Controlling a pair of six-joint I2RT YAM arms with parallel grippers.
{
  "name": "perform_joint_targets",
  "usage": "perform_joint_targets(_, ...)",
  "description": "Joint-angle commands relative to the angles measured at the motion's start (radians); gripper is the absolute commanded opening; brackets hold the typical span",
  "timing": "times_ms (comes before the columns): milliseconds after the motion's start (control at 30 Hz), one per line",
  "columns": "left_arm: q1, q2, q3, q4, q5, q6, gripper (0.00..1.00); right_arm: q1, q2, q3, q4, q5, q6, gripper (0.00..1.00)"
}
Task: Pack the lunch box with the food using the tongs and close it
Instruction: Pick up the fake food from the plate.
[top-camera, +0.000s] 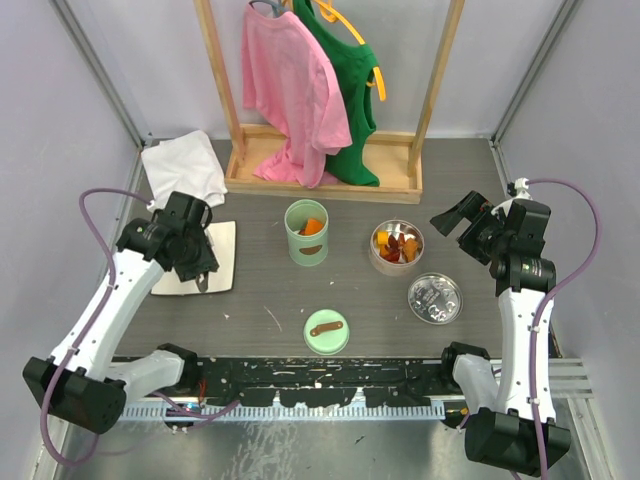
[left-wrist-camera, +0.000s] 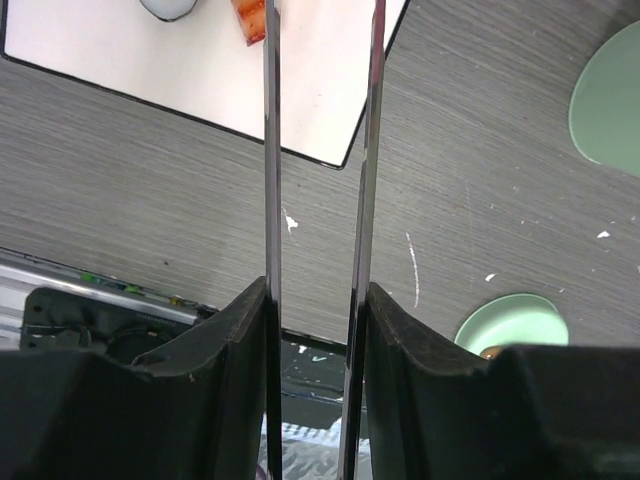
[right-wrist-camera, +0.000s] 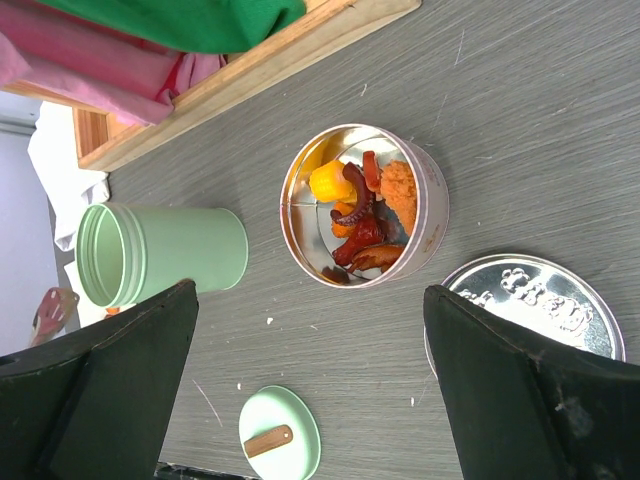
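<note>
My left gripper (left-wrist-camera: 318, 290) is shut on the tongs (left-wrist-camera: 270, 150), one finger pressing on each slender metal arm. The tongs reach up over a white plate (left-wrist-camera: 120, 50), and their tips run off the top of the left wrist view. An orange piece of food (left-wrist-camera: 248, 20) lies on the plate against the left arm. The green cylindrical lunch box (top-camera: 306, 232) stands open mid-table with orange food inside. A round tin (top-camera: 397, 247) holds orange, red and brown food (right-wrist-camera: 360, 205). My right gripper (top-camera: 460, 218) hangs open, empty, right of the tin.
The green lid with a wooden handle (top-camera: 327, 331) lies near the front edge. A silver tin lid (top-camera: 435, 298) rests right of it. A wooden rack (top-camera: 320, 180) with pink and green shirts stands at the back. A white cloth (top-camera: 183, 165) lies at back left.
</note>
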Motion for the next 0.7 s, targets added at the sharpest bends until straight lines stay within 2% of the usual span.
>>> perform_joint_targets(0,0.049,0.028,0.009,0.006,0.067,0.107,0.39,-0.003,-0.012,0.004,0.049,-0.008,0.004,1.00)
perform_joint_targets(200,0.080,0.088,0.007,-0.025,0.056,0.144,0.39,-0.002,-0.012,0.004,0.048,-0.003,0.001,1.00)
perform_joint_targets(667,0.125,0.147,-0.031,0.063,0.086,0.194,0.42,-0.003,-0.009,0.001,0.049,0.002,-0.003,1.00)
